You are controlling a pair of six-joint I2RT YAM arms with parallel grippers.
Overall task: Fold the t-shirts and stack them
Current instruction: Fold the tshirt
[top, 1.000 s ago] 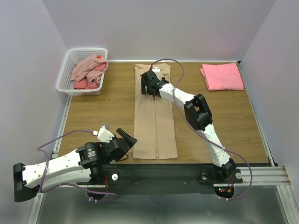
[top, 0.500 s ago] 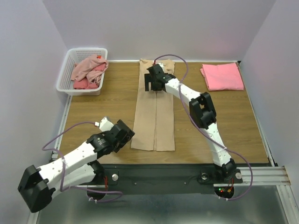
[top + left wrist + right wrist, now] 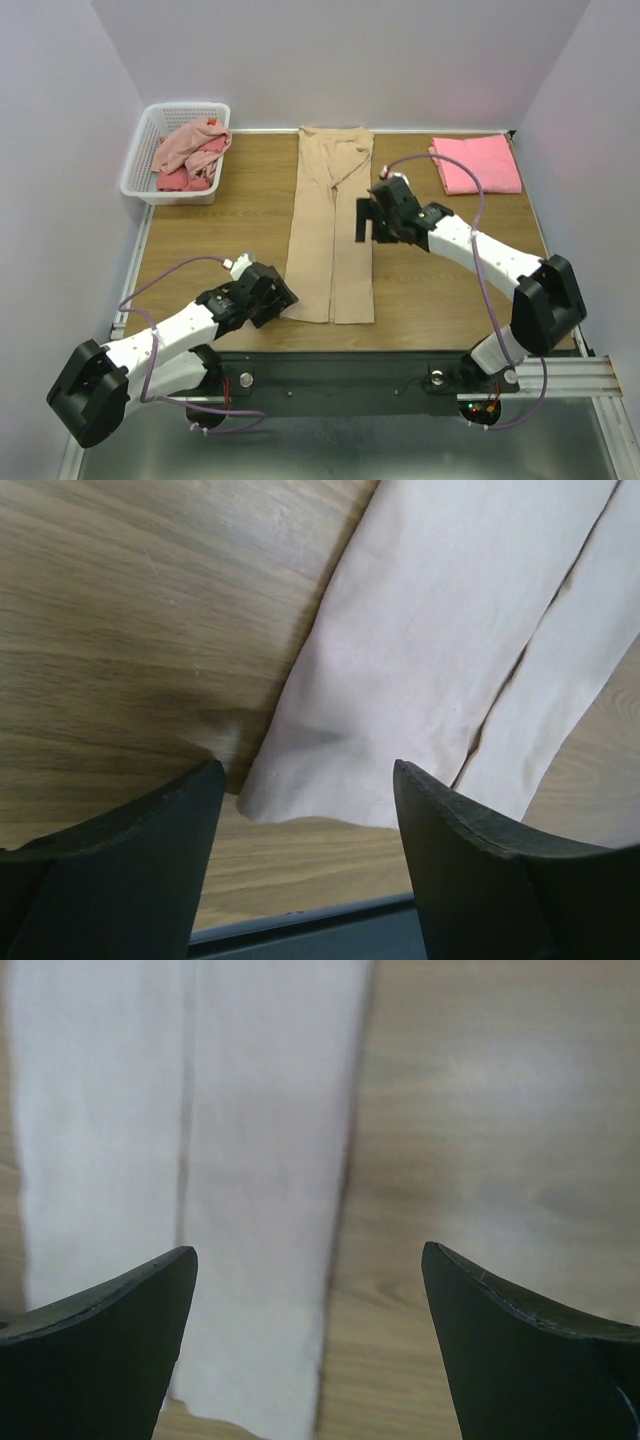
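L gripper (image 3: 305, 770): fingers apart, set either side of the near-left corner of the beige trousers (image 3: 430, 670), which lie flat on the table (image 3: 120, 620). Can't tell if the tips touch cloth.

R gripper (image 3: 308, 1250): fingers wide apart, nothing btwn them. It hovers over the beige trousers' right edge, approx mid-length, w/ one finger over cloth and the other over bare wood.

Count: trousers x1 (beige), shirts x3 (1 salmon-pink, 1 dusty-pink, 1 red), basket x1, arms x2.

Beige trousers: laid out in a long narrow strip, 2 legs meeting in a line down the middle. They run near-to-far at table centre, w/ their far end at the back edge.

Salmon-pink shirt (image 3: 476, 163): folded flat, far-right corner, well apart from the beige trousers.

Basket (image 3: 137, 172): white lattice, far-left corner. It holds 2 shirts, both crumpled. The dusty-pink shirt (image 3: 185, 143) is on top twd the far side, and the red shirt (image 3: 183, 181) shows under it at the near side.
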